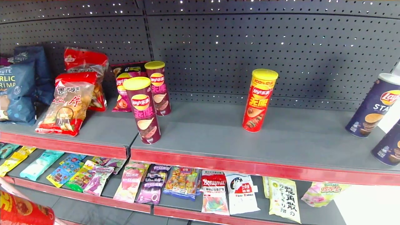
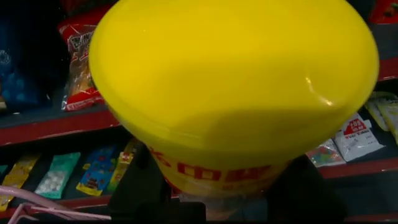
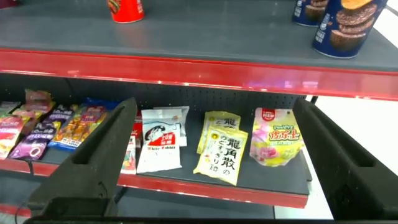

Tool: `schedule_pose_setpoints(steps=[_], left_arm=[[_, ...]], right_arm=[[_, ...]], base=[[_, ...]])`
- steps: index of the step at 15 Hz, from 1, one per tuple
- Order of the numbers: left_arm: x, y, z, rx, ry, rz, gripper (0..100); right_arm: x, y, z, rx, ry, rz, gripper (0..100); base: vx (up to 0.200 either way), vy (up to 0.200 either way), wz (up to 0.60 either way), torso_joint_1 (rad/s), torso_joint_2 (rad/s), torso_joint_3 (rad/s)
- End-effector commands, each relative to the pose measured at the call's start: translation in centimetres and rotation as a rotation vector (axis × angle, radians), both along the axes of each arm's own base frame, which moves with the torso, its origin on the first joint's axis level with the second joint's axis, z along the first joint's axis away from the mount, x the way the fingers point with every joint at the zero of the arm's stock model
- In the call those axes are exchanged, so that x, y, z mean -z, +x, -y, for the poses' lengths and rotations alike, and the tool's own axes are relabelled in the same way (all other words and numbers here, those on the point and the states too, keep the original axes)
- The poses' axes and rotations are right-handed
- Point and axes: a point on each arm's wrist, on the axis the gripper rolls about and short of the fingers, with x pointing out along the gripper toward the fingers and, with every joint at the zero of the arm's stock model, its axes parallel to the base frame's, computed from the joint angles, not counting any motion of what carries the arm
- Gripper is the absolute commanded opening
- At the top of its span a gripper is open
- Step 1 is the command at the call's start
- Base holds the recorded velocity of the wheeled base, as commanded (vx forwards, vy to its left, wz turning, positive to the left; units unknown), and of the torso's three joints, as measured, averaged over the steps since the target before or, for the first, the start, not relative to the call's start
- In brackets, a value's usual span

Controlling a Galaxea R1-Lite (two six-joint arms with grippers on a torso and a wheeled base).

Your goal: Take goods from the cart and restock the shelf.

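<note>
Two grippers differ: the left gripper (image 2: 221,190) clamps a red, yellow-lidded chip can (image 2: 230,81); the right gripper (image 3: 214,109) stands spread wide, shelf (image 3: 186,62) edge ahead of it

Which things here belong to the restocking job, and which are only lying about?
Job: red can with yellow lid in the left gripper; matching red can on the upper shelf.
Lying about: purple cans; blue cans; crisp bags; sweet packets on the lower shelf.
</note>
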Motion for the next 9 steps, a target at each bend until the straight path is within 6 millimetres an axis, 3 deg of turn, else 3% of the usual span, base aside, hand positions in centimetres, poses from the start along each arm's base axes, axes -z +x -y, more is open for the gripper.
schedule_pose_setpoints(steps=[1, 6, 9], left_arm=[[0.2, -0.6, -0.1, 0.001, 0.006, 0.018, 0], [1.8, -2.8, -0.6, -0.01, 0.005, 0.054, 0], [1.7, -3.7, -0.8, -0.017, -0.004, 0.105, 0]], right_arm=[[0.0, 0.0, 0.0, 0.0, -0.002, -0.001, 100], [-0.2, 0.4, 0.0, -0.036, -0.043, -0.051, 100], [-0.1, 0.1, -0.1, -0.015, -0.063, -0.008, 100]], base=[[0.0, 0.0, 0.0, 0.0, 0.0, 0.0], [0.0, 0.0, 0.0, 0.0, 0.0, 0.0], [0.0, 0.0, 0.0, 0.0, 0.0, 0.0]])
